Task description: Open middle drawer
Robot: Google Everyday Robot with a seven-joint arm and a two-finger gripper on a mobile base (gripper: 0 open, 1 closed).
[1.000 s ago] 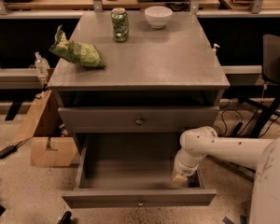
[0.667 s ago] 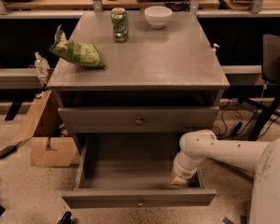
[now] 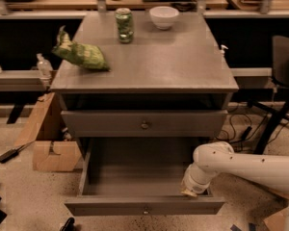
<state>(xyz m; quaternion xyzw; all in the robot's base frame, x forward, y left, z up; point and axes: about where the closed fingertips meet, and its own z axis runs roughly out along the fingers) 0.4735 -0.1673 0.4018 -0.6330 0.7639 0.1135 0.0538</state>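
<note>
Barely anything's moved vs 1 s ago: gripper [image 3: 189, 191] has sunk a touch toward the front, and the mid drawer [image 3: 111, 205] sits as before, pulled well out below the top drawer [image 3: 106, 124]. Gripper's inside the mid drawer's right front corner, just behind its front; clenched or released, can't tell. Pull looks basically done to me. If you want more travel, press on the inner face of the front & draw straight out. Sideways drift may jam it. Otherwise lift straight up, clear the rim, w/o nudging it back in.
</note>
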